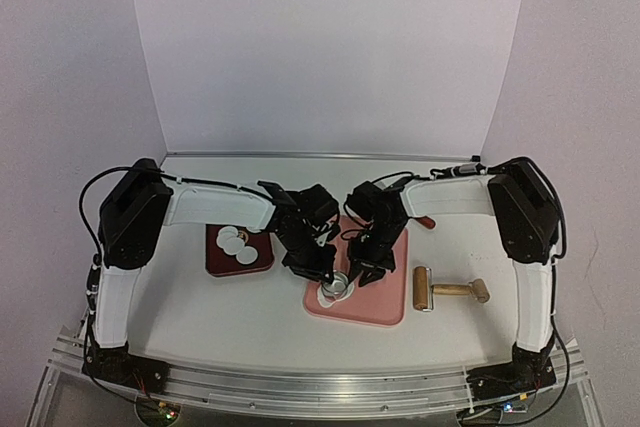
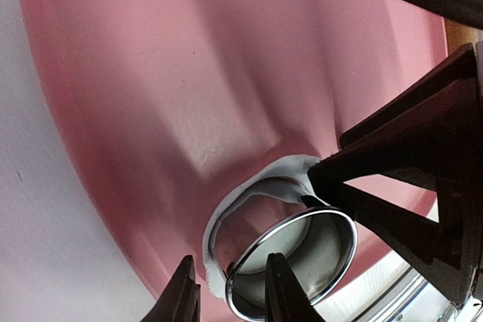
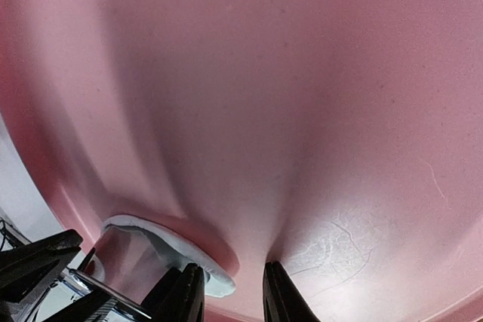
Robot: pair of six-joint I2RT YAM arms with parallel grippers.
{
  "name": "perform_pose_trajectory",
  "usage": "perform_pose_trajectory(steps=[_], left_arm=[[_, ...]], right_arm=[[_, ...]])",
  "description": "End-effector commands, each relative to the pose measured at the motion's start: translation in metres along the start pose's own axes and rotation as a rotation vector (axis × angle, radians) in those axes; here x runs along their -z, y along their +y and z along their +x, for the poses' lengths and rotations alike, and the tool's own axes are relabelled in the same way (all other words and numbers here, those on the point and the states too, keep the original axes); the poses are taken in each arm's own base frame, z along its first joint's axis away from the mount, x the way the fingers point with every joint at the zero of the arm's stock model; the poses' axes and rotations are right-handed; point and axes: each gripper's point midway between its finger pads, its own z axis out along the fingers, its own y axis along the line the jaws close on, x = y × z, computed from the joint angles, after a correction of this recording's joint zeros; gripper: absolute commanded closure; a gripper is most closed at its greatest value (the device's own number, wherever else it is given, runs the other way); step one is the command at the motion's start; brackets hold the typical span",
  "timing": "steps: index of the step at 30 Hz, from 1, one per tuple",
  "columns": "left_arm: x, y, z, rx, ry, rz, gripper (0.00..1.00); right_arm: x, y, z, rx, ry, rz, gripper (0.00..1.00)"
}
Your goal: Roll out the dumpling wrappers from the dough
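The dough (image 2: 243, 195) is a ragged white ring-shaped scrap on the pink board (image 1: 380, 302), lying around the metal ring cutter (image 2: 296, 260). My left gripper (image 2: 230, 289) is open and straddles the cutter's near rim, one finger outside and one inside. My right gripper (image 3: 232, 293) is open and low on the board, and its left finger (image 3: 185, 295) touches the dough's edge (image 3: 215, 280). The right gripper's dark fingers (image 2: 400, 179) also show in the left wrist view, with the tip at the dough. Several dumpling wrappers (image 1: 236, 242), round white discs, lie on a dark red plate (image 1: 218, 265).
A wooden-handled rolling pin (image 1: 445, 292) lies on the table right of the pink board. A small red object (image 1: 428, 222) lies behind the right arm. Both arms crowd over the board. White walls close the back and sides.
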Motion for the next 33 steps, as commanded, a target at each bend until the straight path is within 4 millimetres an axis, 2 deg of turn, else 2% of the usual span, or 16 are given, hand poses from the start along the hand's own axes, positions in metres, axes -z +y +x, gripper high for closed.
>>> perform_pose_trajectory(steps=[1, 7, 10, 14, 18, 25, 33], left_arm=[[0.004, -0.005, -0.008, -0.042, -0.027, -0.028, 0.78], [-0.001, -0.003, -0.004, -0.055, -0.012, -0.043, 0.87], [-0.001, -0.002, -0.002, -0.062, -0.012, -0.053, 0.92], [-0.004, 0.000, 0.001, -0.071, -0.004, -0.069, 1.00], [-0.007, 0.002, 0.004, -0.081, 0.007, -0.091, 1.00], [-0.009, 0.001, 0.003, -0.096, 0.010, -0.109, 1.00], [-0.013, 0.001, 0.003, -0.092, 0.017, -0.120, 1.00]], right_arm=[[-0.006, -0.017, 0.006, 0.018, 0.008, 0.163, 0.73], [-0.014, -0.018, 0.013, 0.045, 0.024, 0.248, 0.74], [-0.018, -0.026, 0.016, 0.035, 0.031, 0.296, 0.79], [-0.019, -0.045, 0.018, 0.008, 0.025, 0.391, 0.88], [-0.016, -0.056, 0.018, -0.012, 0.011, 0.444, 0.91], [-0.008, -0.063, 0.017, -0.027, -0.008, 0.478, 0.92], [0.003, -0.083, 0.020, -0.066, -0.018, 0.510, 0.91]])
